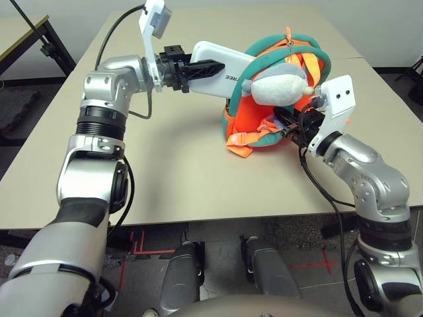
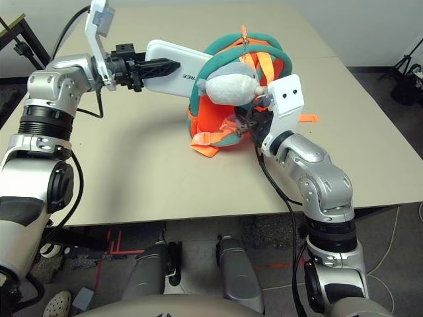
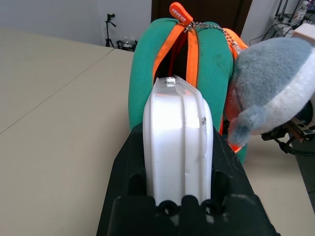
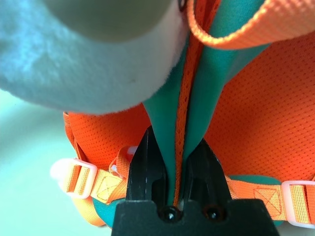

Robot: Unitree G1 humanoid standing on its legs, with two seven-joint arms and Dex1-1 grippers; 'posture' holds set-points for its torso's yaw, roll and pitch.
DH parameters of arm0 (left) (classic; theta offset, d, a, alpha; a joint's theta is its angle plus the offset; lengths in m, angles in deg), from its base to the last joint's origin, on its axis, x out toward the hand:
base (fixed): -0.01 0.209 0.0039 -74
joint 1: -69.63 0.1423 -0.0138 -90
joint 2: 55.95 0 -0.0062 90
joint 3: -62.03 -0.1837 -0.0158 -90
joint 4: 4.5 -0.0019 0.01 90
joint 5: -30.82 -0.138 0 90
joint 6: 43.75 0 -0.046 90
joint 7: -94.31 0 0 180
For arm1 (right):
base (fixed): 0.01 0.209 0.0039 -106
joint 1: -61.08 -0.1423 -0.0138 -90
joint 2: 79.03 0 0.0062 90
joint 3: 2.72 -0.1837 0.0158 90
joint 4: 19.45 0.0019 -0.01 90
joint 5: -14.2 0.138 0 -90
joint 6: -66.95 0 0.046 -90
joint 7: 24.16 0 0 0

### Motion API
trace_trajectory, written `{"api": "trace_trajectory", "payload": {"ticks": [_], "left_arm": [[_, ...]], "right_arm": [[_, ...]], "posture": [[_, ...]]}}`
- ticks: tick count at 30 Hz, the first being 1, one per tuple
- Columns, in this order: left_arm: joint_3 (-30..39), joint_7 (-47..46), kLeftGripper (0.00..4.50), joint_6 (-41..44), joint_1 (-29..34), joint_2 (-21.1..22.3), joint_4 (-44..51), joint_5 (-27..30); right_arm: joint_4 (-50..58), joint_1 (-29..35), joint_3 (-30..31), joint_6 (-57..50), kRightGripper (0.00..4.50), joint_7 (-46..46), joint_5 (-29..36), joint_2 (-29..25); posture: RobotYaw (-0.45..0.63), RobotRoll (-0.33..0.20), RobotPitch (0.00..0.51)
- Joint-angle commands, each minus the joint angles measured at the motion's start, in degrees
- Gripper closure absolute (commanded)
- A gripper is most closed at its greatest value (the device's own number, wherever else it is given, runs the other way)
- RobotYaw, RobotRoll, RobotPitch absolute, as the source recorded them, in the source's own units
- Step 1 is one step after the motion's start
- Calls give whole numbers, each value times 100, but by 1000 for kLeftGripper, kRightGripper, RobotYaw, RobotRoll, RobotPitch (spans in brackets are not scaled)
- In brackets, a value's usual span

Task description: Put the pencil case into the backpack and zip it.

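Black fingers of the left gripper clamped the smooth white case, its far end at the backpack mouth. The right gripper pinched a teal strap. The case was not yet fully in, and the zipper gaped. A plush toy hung on soft mesh.

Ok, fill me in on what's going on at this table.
The left gripper holds the white pencil case clamped edge-on between its fingers, with the far end at the backpack's open zipper slot, only just entering. The right gripper pinches a teal strap on the backpack's near side, steadying it upright on the table. A grey-white plush toy hangs on the bag. The case is not yet fully inside, and the zipper is open.
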Motion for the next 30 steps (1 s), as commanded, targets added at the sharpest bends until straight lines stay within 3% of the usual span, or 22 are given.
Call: {"api": "trace_trajectory", "payload": {"ticks": [1,14,25,30], "left_arm": [[-35,44,3246,-321,-236,-230,-466,-186],[99,-541,3246,-1081,-577,-1056,-2031,-716],[343,-1085,3246,-1244,-496,-1123,-2106,-768],[573,-992,1485,-1004,-509,-930,-1769,-534]], "right_arm": [[-138,49,174,-97,4333,59,-35,3],[-161,21,244,-65,4333,64,-60,35],[-142,50,269,-69,4333,90,-60,45],[-136,62,267,-70,4333,97,-61,33]], "posture": [[-224,0,123],[-223,0,121],[-219,0,122],[-221,0,123]]}}
